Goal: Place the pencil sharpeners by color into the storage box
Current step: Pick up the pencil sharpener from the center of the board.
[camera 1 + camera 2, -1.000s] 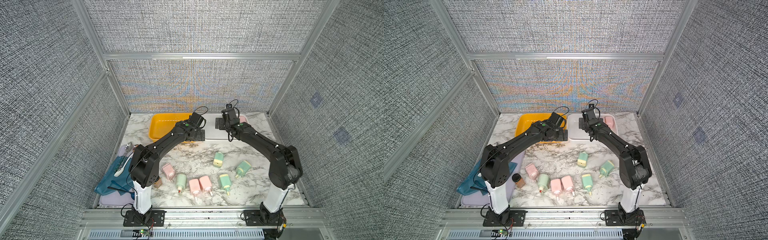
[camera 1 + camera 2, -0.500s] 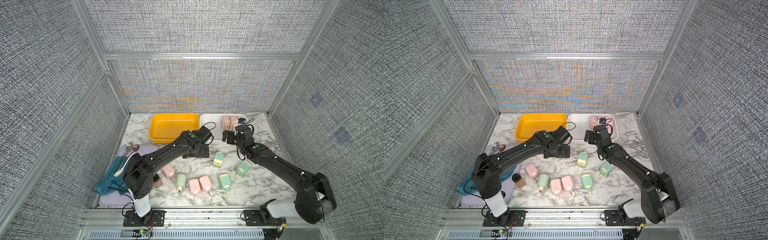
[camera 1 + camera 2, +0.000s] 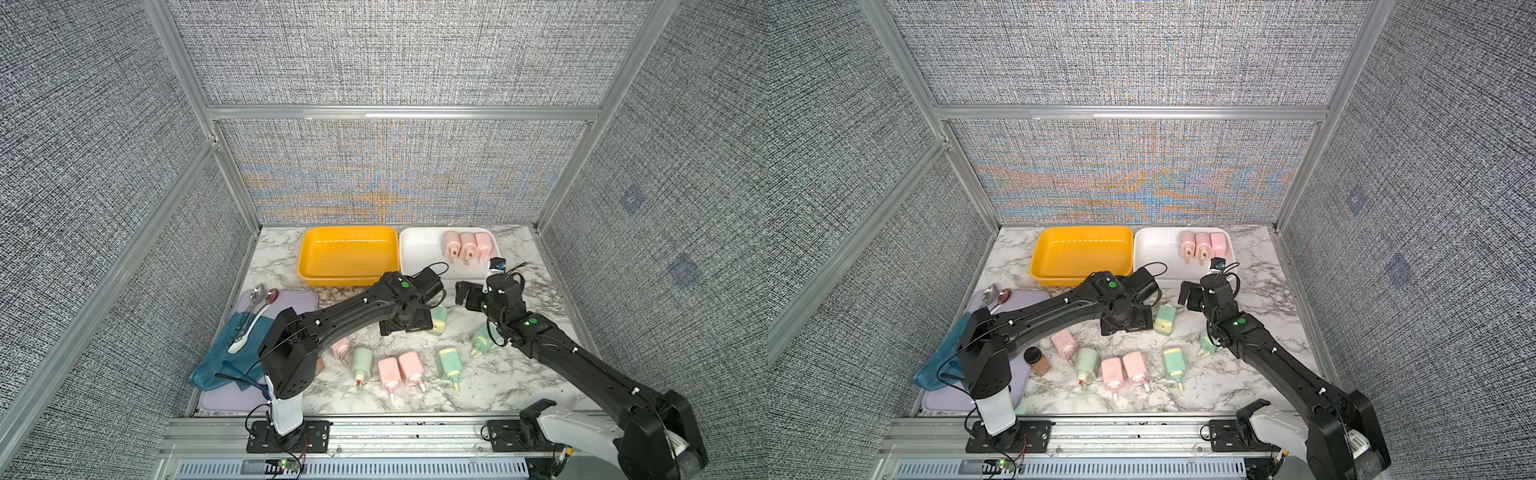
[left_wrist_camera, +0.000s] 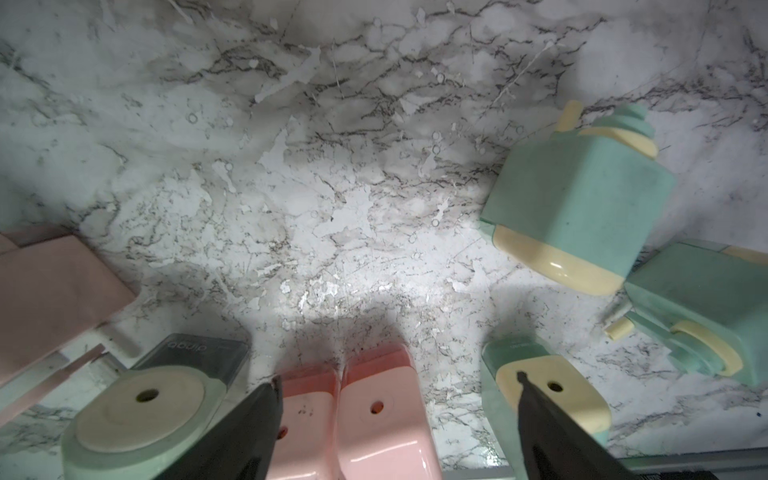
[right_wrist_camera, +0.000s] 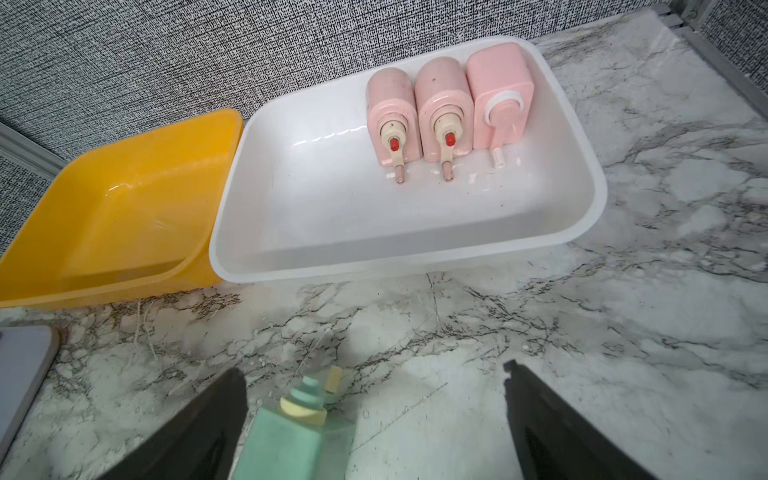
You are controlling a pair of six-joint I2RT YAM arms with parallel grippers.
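Three pink pencil sharpeners (image 3: 467, 245) (image 5: 444, 108) lie in a row in the white storage box (image 3: 419, 257) (image 5: 332, 232). The yellow storage box (image 3: 347, 253) beside it holds nothing. Several pink and mint green sharpeners lie loose on the marble. My left gripper (image 3: 405, 326) (image 4: 399, 386) points down, open, over two pink sharpeners (image 4: 374, 415) lying side by side; a green sharpener (image 4: 582, 199) lies beyond. My right gripper (image 3: 467, 293) (image 5: 374, 374) hangs open in front of the white box, above a green sharpener (image 5: 286, 440) near one finger.
A lilac tray (image 3: 291, 297) with a blue cloth (image 3: 232, 353) and spoons (image 3: 259, 297) lies at the left. A small brown jar (image 3: 1037, 360) stands by its edge. Grey fabric walls close in the back and sides.
Both arms have drawn back from the boxes toward the front. The left gripper has come down over the loose sharpeners, its jaws slightly narrower. The right gripper has left the white box.
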